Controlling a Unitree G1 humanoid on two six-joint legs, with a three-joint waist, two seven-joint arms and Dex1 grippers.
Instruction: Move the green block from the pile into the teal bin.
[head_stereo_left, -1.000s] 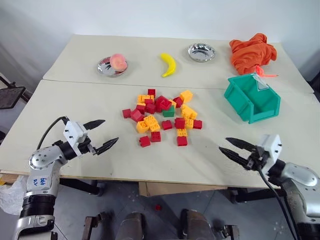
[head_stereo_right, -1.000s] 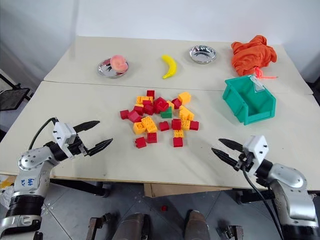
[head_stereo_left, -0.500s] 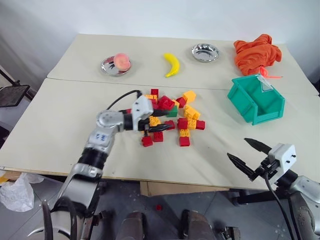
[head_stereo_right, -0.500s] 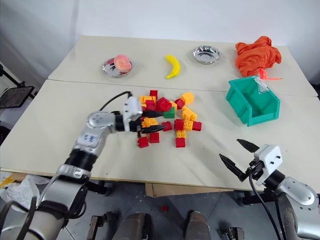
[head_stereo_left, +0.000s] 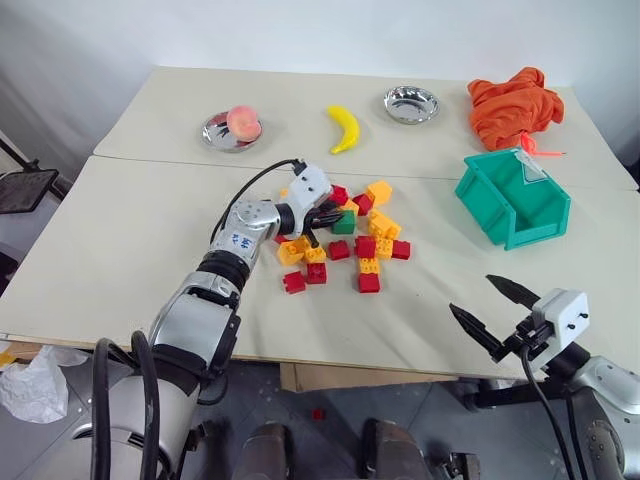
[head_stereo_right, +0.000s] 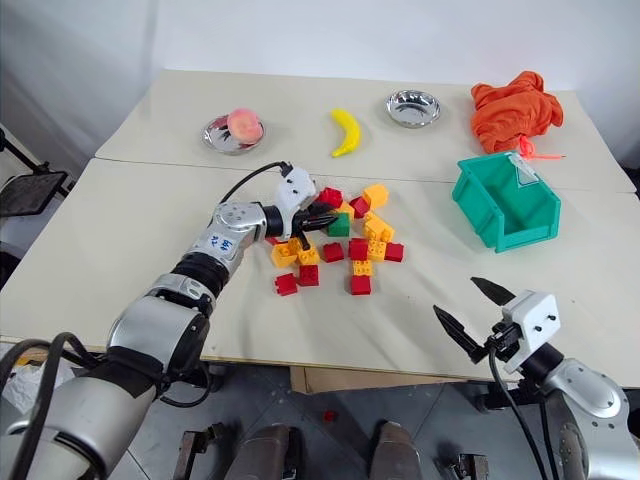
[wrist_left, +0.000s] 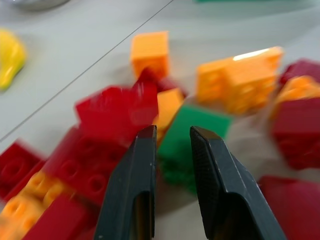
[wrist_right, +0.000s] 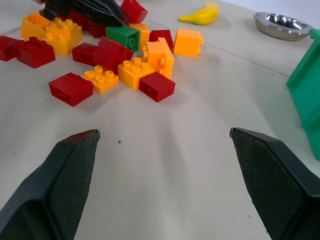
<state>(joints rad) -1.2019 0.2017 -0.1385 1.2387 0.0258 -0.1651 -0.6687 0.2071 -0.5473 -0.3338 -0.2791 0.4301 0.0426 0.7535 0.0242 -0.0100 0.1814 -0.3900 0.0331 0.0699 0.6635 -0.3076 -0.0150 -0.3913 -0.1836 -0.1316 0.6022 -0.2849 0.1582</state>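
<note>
A: Head views first. Status of the left gripper (head_stereo_left: 325, 213)?

B: It reaches over the pile of small red, orange and yellow studded plastic bricks (head_stereo_left: 340, 236). Fingers slightly open, tips just beside the small dark green studded plastic brick (head_stereo_left: 342, 223), which lies on the beige table (head_stereo_left: 130, 250) inside the pile.

A: Right gripper (head_stereo_left: 492, 312)?

B: Fingers spread wide, above the near table edge, well apart from the pile. The teal plastic bin with sloped cut-away front (head_stereo_left: 510, 196) stands at the right, well apart from the green brick. Behind it: crumpled orange cloth (head_stereo_left: 508, 103). On the far table: yellow banana (head_stereo_left: 342, 128), a round steel bowl (head_stereo_left: 411, 103), a second steel bowl holding a peach (head_stereo_left: 230, 128).

A: Left wrist view?

B: The black fingers (wrist_left: 131, 195) stand close together, nothing between them; the green brick lies just beyond their tips, red and orange bricks around it.

A: Right wrist view?

B: Both fingers far apart over bare table. Green brick in the pile ahead, left gripper tips just beside it.
</note>
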